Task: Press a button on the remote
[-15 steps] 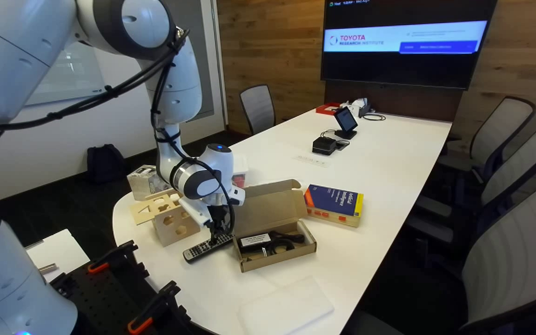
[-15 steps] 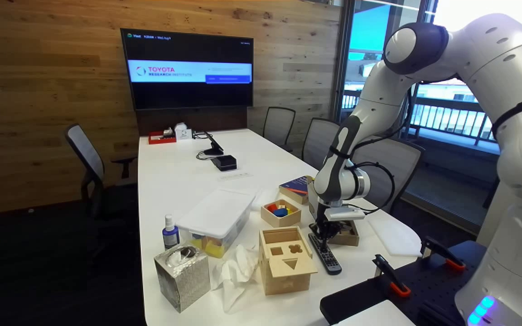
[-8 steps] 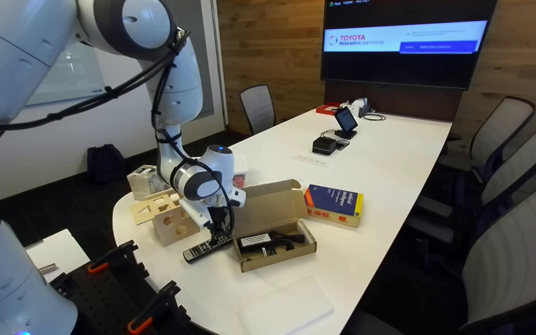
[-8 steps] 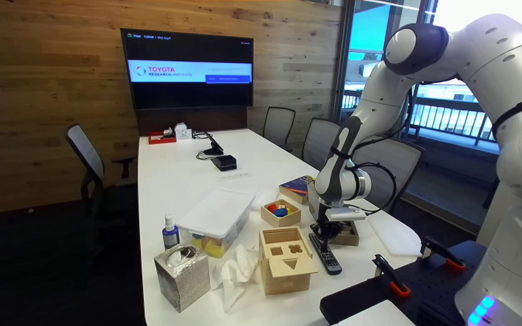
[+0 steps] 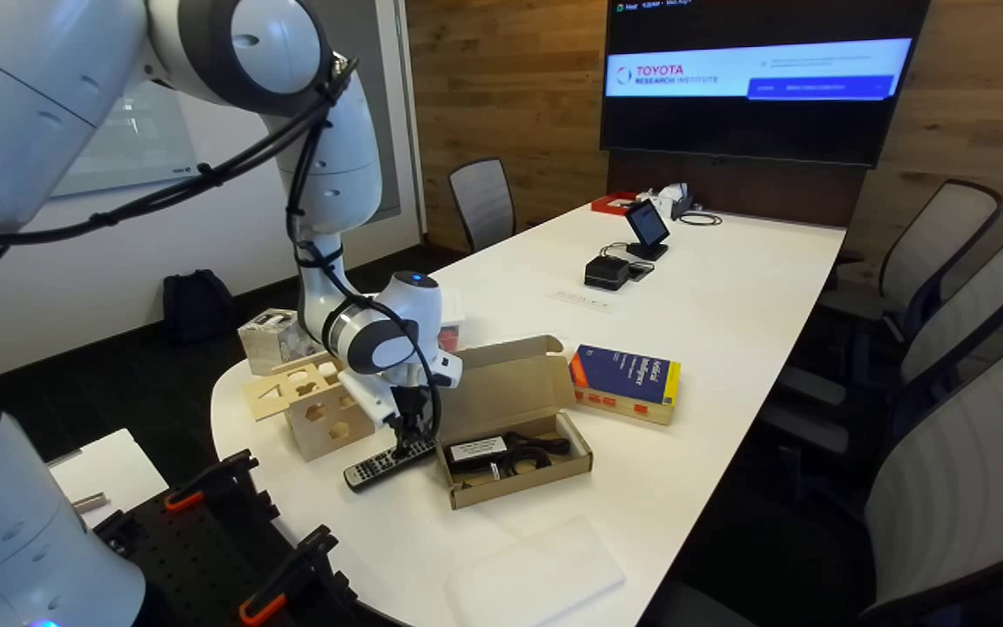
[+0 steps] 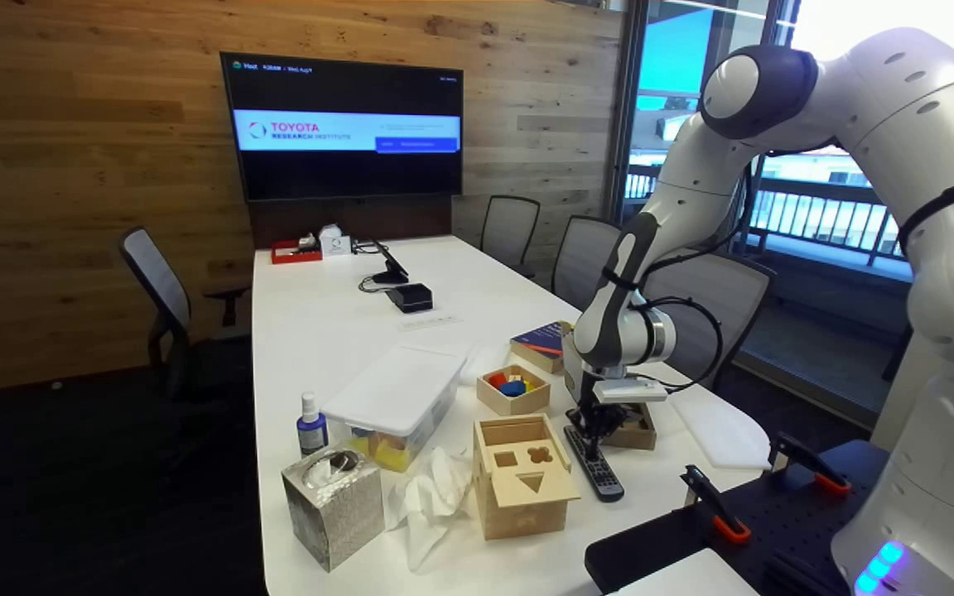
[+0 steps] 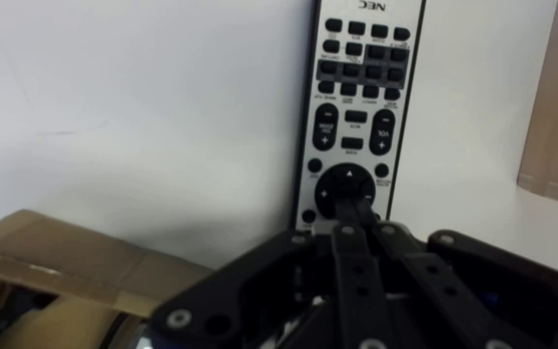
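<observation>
Cardboard box (image 5: 523, 481), lid raised, holds a labelled black block (image 5: 479, 449) and cable (image 5: 556, 446) in an exterior view, the remote (image 5: 375, 468) beside it.
In an exterior view, a wooden tray (image 6: 518, 406) holds coloured blocks (image 6: 513, 388) near a shape-cut wooden box (image 6: 524, 465); in the wrist view, the gripper (image 7: 355, 211), fingertips together, stands over the remote's round pad (image 7: 341, 177).

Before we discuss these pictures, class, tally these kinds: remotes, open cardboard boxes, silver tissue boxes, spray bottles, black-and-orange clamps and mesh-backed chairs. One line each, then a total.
Remote: 1
Open cardboard box: 1
Silver tissue box: 1
Spray bottle: 1
Black-and-orange clamps: 2
Mesh-backed chairs: 4
Total: 10
</observation>
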Action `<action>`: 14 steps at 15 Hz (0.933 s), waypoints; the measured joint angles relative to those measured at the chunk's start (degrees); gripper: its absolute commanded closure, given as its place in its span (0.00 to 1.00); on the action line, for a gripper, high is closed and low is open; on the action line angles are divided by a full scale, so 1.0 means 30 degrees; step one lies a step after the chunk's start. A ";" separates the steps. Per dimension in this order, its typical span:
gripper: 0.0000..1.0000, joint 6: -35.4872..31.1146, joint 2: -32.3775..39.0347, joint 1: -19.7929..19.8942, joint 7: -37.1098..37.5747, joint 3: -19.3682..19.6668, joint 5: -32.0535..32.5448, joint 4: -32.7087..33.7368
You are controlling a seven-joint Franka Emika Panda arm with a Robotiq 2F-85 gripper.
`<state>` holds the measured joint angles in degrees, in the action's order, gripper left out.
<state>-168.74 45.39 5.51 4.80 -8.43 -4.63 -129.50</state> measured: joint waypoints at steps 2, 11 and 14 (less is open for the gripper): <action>1.00 0.0434 0.0033 -0.0077 0.0101 0.0050 -0.0431 0.0228; 1.00 0.1308 0.0117 -0.0368 0.0804 0.0239 -0.1851 0.0717; 1.00 0.1310 0.0106 -0.0367 0.0782 0.0236 -0.1870 0.0717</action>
<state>-164.81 45.71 4.41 7.15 -7.72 -10.24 -127.35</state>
